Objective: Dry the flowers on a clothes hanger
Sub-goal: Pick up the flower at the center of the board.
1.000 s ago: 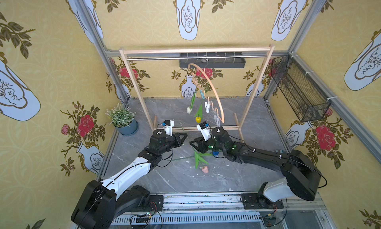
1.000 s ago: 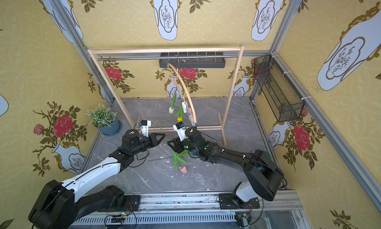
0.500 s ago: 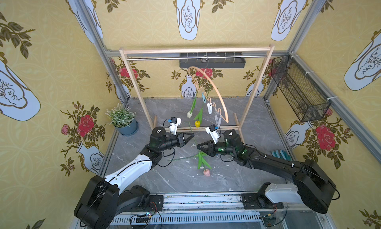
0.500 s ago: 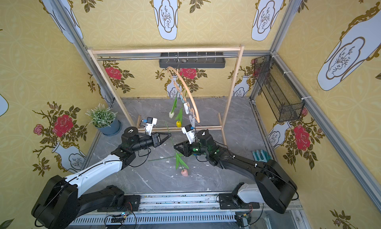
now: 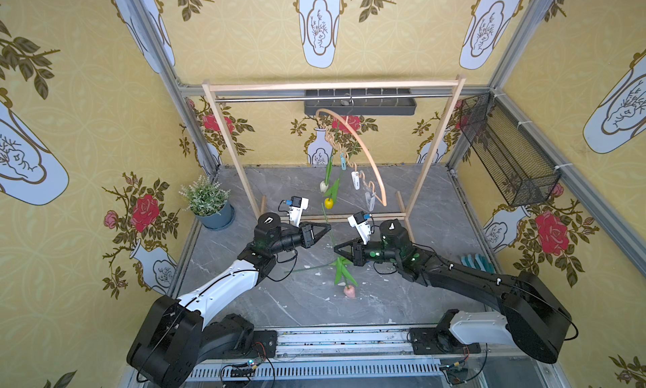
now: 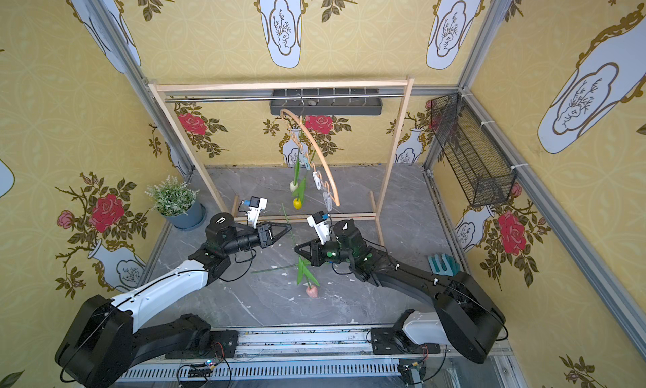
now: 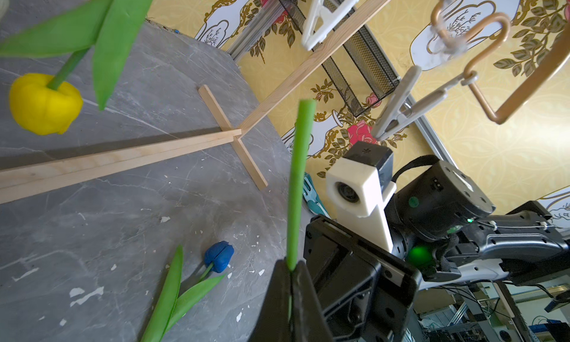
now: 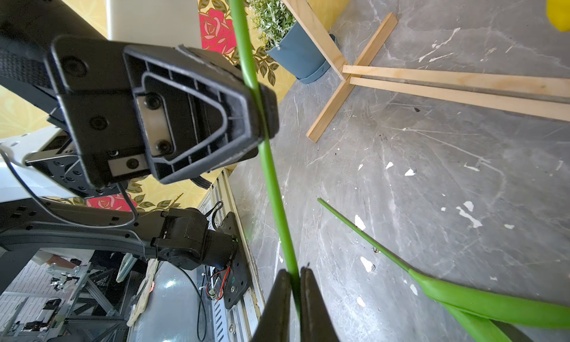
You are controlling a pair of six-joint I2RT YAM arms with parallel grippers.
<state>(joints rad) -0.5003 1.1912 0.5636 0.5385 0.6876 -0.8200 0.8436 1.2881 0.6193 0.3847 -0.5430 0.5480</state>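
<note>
The clothes hanger (image 5: 367, 152) (image 6: 323, 159) hangs from the rack's rail, with a white tulip (image 5: 323, 186) and a yellow tulip (image 5: 328, 203) (image 7: 43, 104) pegged head-down. Two pegs (image 5: 355, 180) hang empty. My left gripper (image 5: 328, 227) (image 6: 289, 227) (image 7: 291, 266) is shut on the pink tulip's stem (image 7: 297, 177) near its cut end. My right gripper (image 5: 335, 249) (image 6: 296, 250) (image 8: 295, 271) is shut on the same stem (image 8: 271, 171) just below. The pink head (image 5: 349, 292) (image 6: 311, 291) dangles near the floor. The blue tulip (image 7: 219, 256) lies on the floor under the grippers.
The wooden rack frame (image 5: 332, 86) spans the back, its base bar (image 5: 349, 217) just behind the grippers. A potted plant (image 5: 209, 204) stands at the left. A wire basket (image 5: 507, 152) hangs on the right wall, with a teal object (image 5: 477, 262) on the floor below it.
My right gripper has drawn back from under the hanger and closed its jaws on the pink tulip's stem. The left gripper shifted slightly right, still holding that stem.
</note>
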